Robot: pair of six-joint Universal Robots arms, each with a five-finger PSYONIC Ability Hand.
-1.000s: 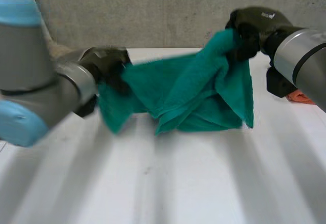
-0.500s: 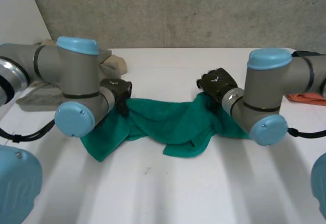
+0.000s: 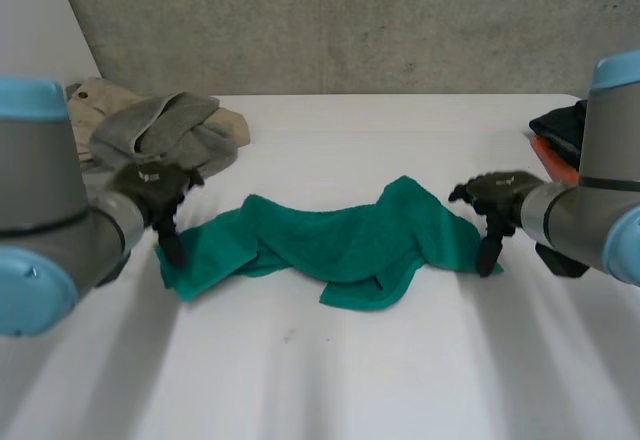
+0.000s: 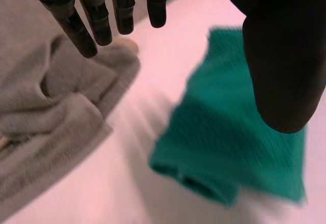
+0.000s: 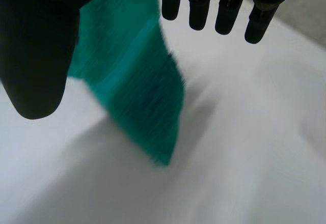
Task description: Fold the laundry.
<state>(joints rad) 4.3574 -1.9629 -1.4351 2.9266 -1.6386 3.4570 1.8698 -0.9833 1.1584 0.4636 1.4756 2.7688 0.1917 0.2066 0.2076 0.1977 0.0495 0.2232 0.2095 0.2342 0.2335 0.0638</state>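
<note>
Head view has the green towel [image 3: 340, 245] lying bunched up midway between the side edges of the table [image 3: 320, 380], left hand [image 3: 150, 188] and right hand [image 3: 492, 198] both spread open and empty at its two ends, so I reckon any grab now pinches a stray layer and folds crooked.

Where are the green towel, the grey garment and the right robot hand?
green towel [image 3: 330, 245], head view, its rumpled middle.
grey garment [image 3: 162, 126], head view, its upper fold.
right robot hand [image 3: 495, 192], head view, the hand's back.
</note>
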